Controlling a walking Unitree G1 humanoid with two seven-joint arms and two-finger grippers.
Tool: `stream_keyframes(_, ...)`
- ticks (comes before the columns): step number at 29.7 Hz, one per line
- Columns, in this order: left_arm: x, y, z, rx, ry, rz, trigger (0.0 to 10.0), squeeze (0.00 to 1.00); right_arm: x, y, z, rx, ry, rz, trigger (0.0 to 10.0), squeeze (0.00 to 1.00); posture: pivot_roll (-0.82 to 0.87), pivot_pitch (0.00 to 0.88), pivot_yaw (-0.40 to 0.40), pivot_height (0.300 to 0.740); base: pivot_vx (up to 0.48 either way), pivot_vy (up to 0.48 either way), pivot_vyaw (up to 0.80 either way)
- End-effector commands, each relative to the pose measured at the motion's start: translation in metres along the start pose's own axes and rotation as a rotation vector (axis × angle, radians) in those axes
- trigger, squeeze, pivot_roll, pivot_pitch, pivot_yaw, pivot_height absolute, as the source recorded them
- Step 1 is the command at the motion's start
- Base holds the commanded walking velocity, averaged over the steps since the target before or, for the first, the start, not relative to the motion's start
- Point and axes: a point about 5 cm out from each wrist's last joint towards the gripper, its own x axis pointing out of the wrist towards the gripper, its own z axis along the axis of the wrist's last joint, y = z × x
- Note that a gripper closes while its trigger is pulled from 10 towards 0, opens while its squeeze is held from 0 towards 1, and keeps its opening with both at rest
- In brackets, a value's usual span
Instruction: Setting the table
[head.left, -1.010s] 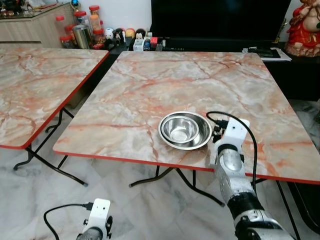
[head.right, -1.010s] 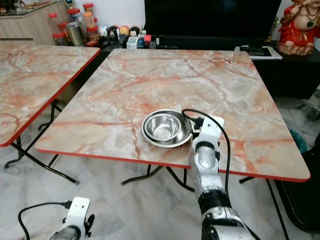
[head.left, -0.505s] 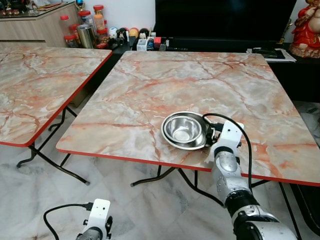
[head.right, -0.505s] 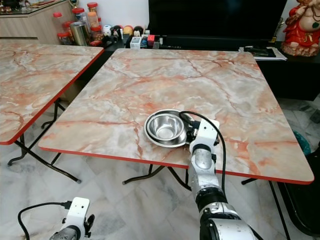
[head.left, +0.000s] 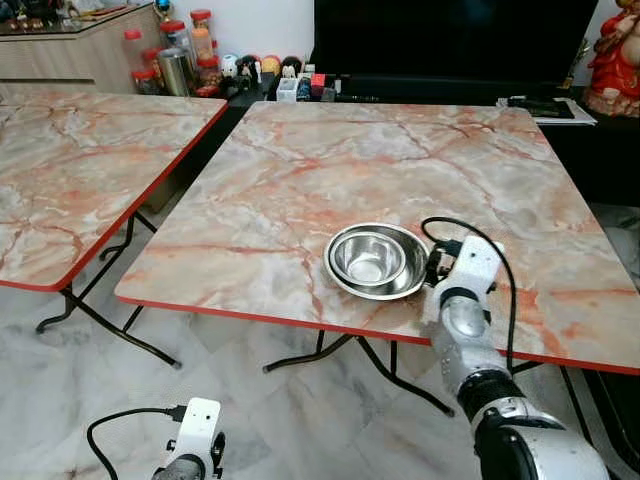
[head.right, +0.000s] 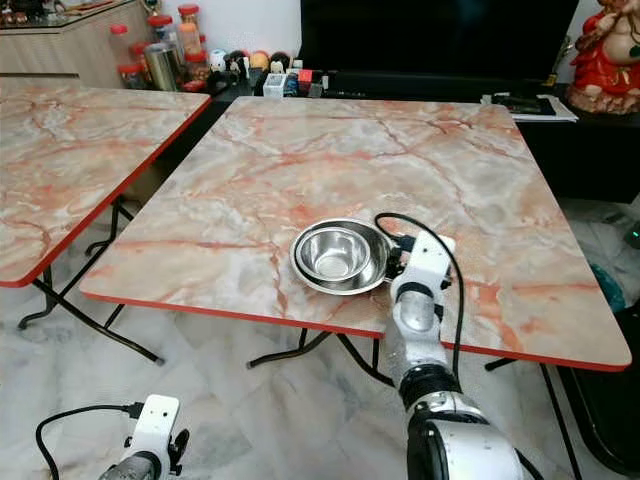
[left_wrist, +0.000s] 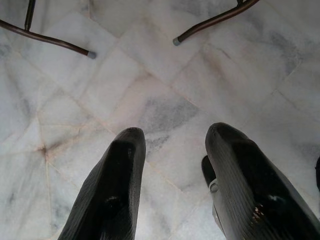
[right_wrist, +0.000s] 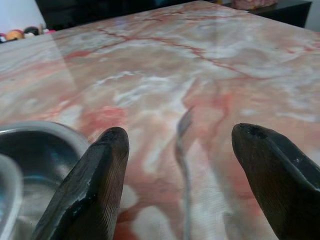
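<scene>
The square folding table with a red-edged, orange-veined marble top (head.left: 330, 170) carries few setting pieces so far: a pair of nested round stainless-steel bowls (head.left: 376, 260) resting near its front edge, right of centre, with a fork lying just to the right of them. The robot's right gripper (right_wrist: 180, 175) sits low over the tabletop just beside the bowls' rim, its two black fingers spread wide with the fork on the table between them, so the bowls look already placed and released. The left gripper (left_wrist: 172, 165) hangs idle above the pale marble floor (left_wrist: 150, 75), fingers parted and empty. Judged from this, the setting has barely begun; other pieces remain to be fetched
</scene>
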Motion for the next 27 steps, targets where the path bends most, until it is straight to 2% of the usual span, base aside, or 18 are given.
stream_keyframes(1, -0.001, 0.0, -0.004, 0.004, 0.012, -0.005, 10.0, 0.0, 0.003, 0.003, 0.006, 0.014, -0.001, -0.002, 10.0, 0.0, 0.01, 0.0, 0.023, 0.705, 0.0, 0.0, 0.0)
stream_keyframes(17, -0.001, 0.0, -0.003, -0.003, 0.015, -0.007, 10.0, 0.0, 0.003, 0.001, -0.007, 0.023, 0.108, -0.033, 10.0, 0.0, 0.02, 0.0, 0.017, 0.705, 0.0, 0.0, 0.0)
stream_keyframes(22, -0.001, 0.0, -0.004, -0.005, 0.01, -0.005, 10.0, 0.0, 0.003, 0.0, -0.006, 0.042, 0.099, -0.055, 10.0, 0.0, 0.02, 0.0, 0.019, 0.705, 0.0, 0.0, 0.0)
stream_keyframes(27, 0.0, 0.0, 0.0, -0.012, -0.006, -0.004, 10.0, 0.0, 0.005, -0.001, 0.003, 0.08, 0.049, -0.076, 10.0, 0.0, 0.02, 0.0, 0.018, 0.705, 0.0, 0.0, 0.0)
